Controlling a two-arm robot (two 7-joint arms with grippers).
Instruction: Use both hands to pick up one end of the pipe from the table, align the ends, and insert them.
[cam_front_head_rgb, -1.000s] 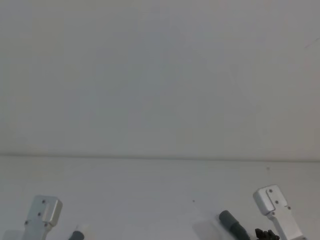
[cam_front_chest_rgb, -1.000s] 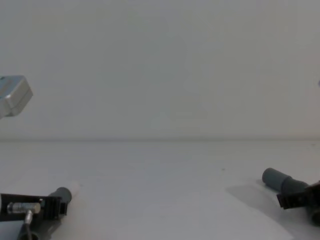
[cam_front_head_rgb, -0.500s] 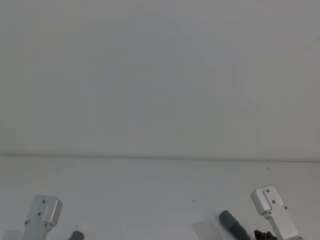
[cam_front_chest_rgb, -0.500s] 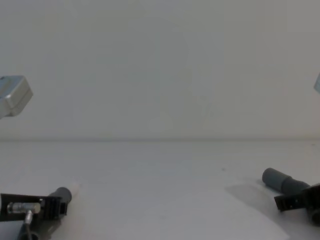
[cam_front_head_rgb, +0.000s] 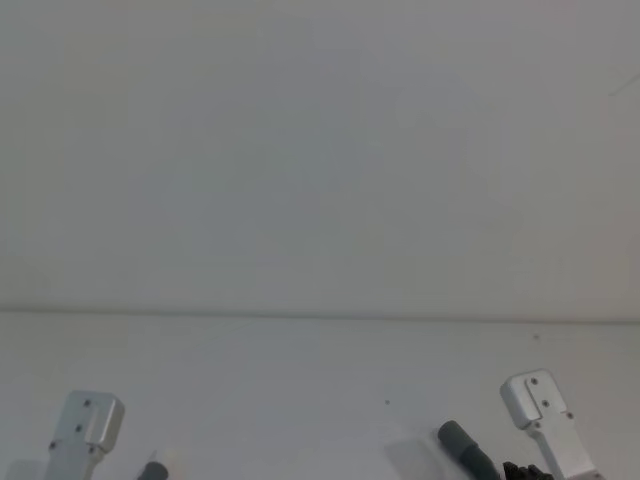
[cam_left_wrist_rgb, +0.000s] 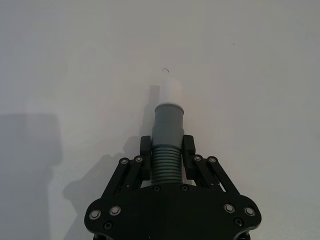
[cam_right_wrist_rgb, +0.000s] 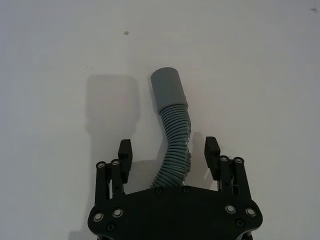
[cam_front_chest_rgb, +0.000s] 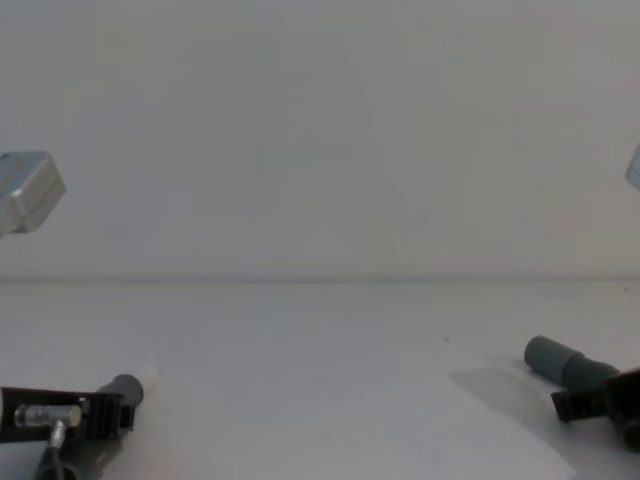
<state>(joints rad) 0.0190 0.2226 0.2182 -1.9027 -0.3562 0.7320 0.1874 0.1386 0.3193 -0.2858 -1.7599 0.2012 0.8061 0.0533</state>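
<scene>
My left gripper (cam_left_wrist_rgb: 167, 150) is clenched on the pipe (cam_left_wrist_rgb: 166, 165), with its pads biting the ribs right behind the tipped cuff (cam_left_wrist_rgb: 168, 117). In the chest view it sits in the lower left corner of the frame, low over the table (cam_front_chest_rgb: 320, 380).

My right gripper (cam_right_wrist_rgb: 169, 150), at the lower right corner of the chest view, is spread wide. The ribbed pipe runs between its fingers (cam_right_wrist_rgb: 125, 150) without touching either, and the plain cuff (cam_right_wrist_rgb: 167, 87) lies beyond them on the table.

I judge the step in hand to be the right-hand grasp. I would slide forward so the pads meet the ribs just behind that cuff, centre the pipe between them, then squeeze. A grip farther back would probably let the soft ribbed part sag and leave the cuff hard to aim.

The ribbed stretch is a bent, springy-looking coil. Both cuffs are smooth matte grey cylinders that look rigid. The left one narrows to a white tip (cam_left_wrist_rgb: 170, 92), which should be the plug. The table is plain, flat and white.
</scene>
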